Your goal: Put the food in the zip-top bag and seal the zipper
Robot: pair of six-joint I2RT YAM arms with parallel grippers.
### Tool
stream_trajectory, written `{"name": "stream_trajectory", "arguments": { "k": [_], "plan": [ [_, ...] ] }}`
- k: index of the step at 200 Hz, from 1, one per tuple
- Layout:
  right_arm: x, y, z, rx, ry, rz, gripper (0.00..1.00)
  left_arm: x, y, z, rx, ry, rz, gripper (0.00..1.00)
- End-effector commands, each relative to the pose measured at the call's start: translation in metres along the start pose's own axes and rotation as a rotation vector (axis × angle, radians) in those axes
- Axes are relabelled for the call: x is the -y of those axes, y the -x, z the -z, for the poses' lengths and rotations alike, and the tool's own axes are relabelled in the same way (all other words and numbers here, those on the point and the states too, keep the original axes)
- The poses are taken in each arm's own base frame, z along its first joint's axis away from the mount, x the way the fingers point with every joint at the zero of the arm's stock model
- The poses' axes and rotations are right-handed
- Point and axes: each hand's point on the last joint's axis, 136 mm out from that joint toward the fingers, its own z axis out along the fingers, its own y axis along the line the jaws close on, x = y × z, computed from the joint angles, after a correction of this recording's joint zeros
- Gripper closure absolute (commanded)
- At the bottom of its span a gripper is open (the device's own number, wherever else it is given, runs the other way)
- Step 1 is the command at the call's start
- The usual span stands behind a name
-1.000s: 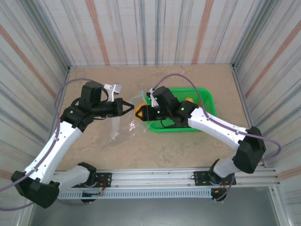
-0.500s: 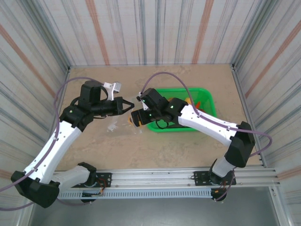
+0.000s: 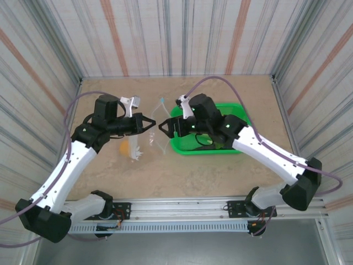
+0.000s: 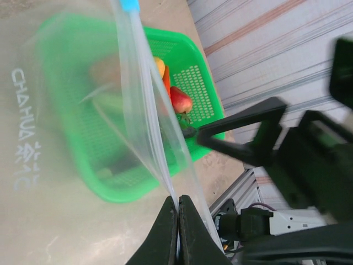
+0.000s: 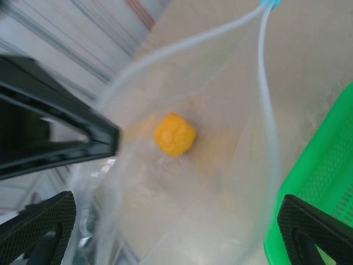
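Your left pincer (image 4: 177, 205) is clamped shut on the rim of the bag (image 4: 66, 182). It's pinching the zipper (image 4: 148, 105) strip between its tips, and that grip is what holds the mouth up off the table (image 3: 220, 176). Your right pincer (image 5: 174, 210) is spread wide with nothing in it. It sits at the mouth facing the left one, with just the open loop of the bag between them.

Looks to me like you're between pieces, so the next job is fetching another one from the basket (image 3: 238, 110) just behind the right pincer. My tips:
- Don't budge the left pincer at all. That floppy mouth will fold shut if the rim sags or twists.
- Back the right pincer straight out so its tips don't snag the film.
- Bring the next piece in through the middle of the loop and let go well inside, not at the lip.

The bag itself is thin, clear and shiny, with pale lettering on one side. There's a blue slider (image 4: 129, 4) at the end of the zipper far from the left pincer. One orange piece (image 5: 174, 134) lies low inside it, beyond the right pincer's tips. The rest, a red apple (image 4: 181, 99) among them, is in the basket.
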Motion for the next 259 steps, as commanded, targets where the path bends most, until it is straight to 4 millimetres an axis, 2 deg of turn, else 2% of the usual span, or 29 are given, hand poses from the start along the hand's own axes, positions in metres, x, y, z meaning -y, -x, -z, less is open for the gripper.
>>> {"name": "stream_trajectory", "arguments": {
  "k": [1,14,46,78,114,132,161,183,218,259],
  "plan": [
    [-0.004,0.010,0.020,0.055,0.059,0.030,0.09,-0.004,-0.003,-0.005,-0.016,-0.013,0.005,1.00],
    [0.016,0.007,0.024,0.059,-0.015,0.023,0.11,-0.004,-0.003,-0.006,-0.016,-0.017,0.005,1.00],
    [0.110,-0.013,0.025,0.005,-0.350,-0.083,0.13,0.001,-0.001,-0.007,-0.023,-0.030,-0.004,1.00],
    [0.169,-0.046,0.012,-0.120,-0.502,-0.137,0.14,0.000,0.004,-0.008,-0.036,-0.010,-0.039,1.00],
    [0.197,-0.084,-0.008,-0.333,-0.572,-0.057,0.09,-0.010,0.003,-0.018,-0.074,0.014,-0.059,1.00],
    [0.209,-0.091,-0.013,-0.371,-0.612,-0.032,0.08,-0.017,0.003,-0.023,-0.075,0.035,-0.071,1.00],
    [0.224,-0.083,-0.007,-0.366,-0.646,-0.065,0.09,-0.030,0.003,-0.032,-0.065,0.058,-0.065,1.00],
    [0.240,-0.078,-0.001,-0.349,-0.656,-0.142,0.10,-0.030,0.004,-0.039,-0.067,0.032,-0.052,1.00],
    [0.281,-0.062,0.009,-0.319,-0.748,-0.220,0.12,-0.035,0.001,-0.035,-0.052,0.056,-0.066,1.00],
    [0.326,-0.055,-0.002,-0.360,-0.836,-0.270,0.12,-0.042,-0.008,-0.033,-0.026,0.069,-0.079,1.00]
  ]
}}
